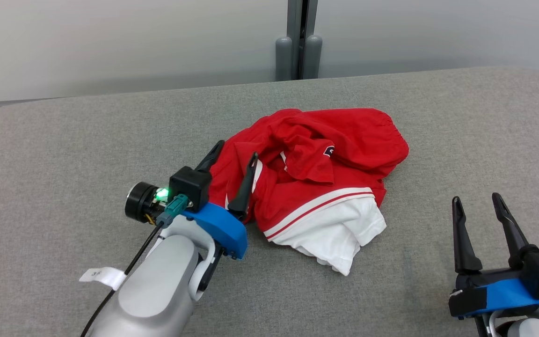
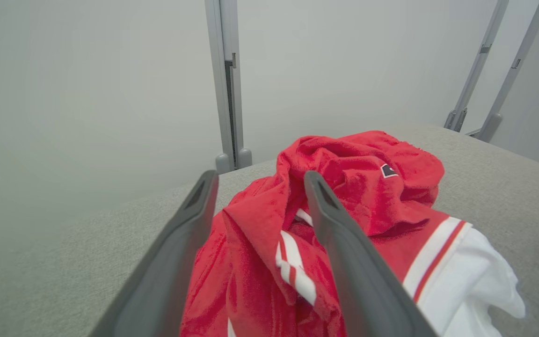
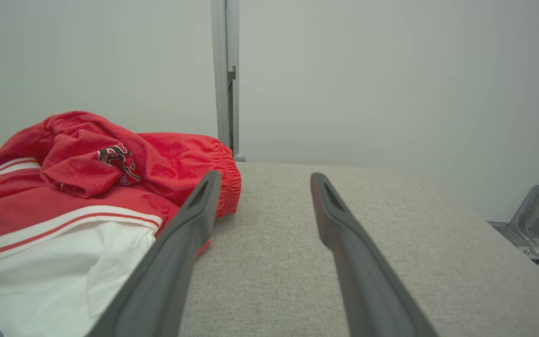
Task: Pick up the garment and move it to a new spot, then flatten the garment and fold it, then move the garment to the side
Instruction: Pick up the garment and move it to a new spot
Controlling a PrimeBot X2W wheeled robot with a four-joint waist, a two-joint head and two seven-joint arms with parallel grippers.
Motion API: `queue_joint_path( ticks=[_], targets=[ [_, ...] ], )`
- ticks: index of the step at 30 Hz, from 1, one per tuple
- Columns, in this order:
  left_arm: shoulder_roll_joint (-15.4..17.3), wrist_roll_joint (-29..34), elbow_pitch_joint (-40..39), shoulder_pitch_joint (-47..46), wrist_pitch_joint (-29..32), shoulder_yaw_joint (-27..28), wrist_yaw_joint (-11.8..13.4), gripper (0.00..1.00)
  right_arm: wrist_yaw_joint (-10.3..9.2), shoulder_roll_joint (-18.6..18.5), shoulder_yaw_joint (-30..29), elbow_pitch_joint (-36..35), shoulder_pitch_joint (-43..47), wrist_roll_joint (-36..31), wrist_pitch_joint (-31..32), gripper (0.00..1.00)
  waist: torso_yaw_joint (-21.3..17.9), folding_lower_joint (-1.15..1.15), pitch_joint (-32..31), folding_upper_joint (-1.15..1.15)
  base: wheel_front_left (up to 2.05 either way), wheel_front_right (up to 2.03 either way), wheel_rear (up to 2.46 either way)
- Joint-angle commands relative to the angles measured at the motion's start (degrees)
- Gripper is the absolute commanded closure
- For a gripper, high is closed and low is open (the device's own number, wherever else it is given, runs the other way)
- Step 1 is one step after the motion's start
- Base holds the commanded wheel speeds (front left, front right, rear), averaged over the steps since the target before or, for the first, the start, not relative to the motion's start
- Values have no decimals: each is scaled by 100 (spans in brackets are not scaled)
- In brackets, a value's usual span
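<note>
The left gripper (image 1: 237, 149) is gaping wide, straddling the bunched garment (image 1: 316, 173) mid-surface (image 1: 87, 140), possibly touching it. The right gripper (image 1: 476, 198) is waiting, spread, well apart. Flattening, folding and side-moving are remaining.

The left hand (image 2: 260, 180) gapes wide, bottom centre. A crumpled red-and-white garment (image 2: 358, 168) lies between its fingers on the grey surface (image 2: 508, 187).
</note>
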Motion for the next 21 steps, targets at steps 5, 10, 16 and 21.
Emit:
queue_joint_path(
  ticks=[5, 10, 16, 21],
  targets=[
    [-54, 125, -199, -384, 680, -319, -119, 0, 1, -15, 99, -18, 36, -36, -18, 0, -86, 1, 36, 0, 0, 0, 0],
    [51, 338, -57, -825, 1380, -451, 84, 0, 1, -16, 219, -2, -61, -32, -18, 0, -275, 1, 157, 0, 0, 0, 0],
    [164, 435, 282, -1216, 2169, -641, 10, 0, 1, -15, 268, 44, -115, -14, -18, 0, -482, 1, 348, 0, 0, 0, 0],
    [160, 524, 474, -1445, 2397, -735, 24, 5, 1, -15, 285, 48, -153, 10, -18, 0, -578, 1, 464, 0, 0, 0, 0]
  ],
)
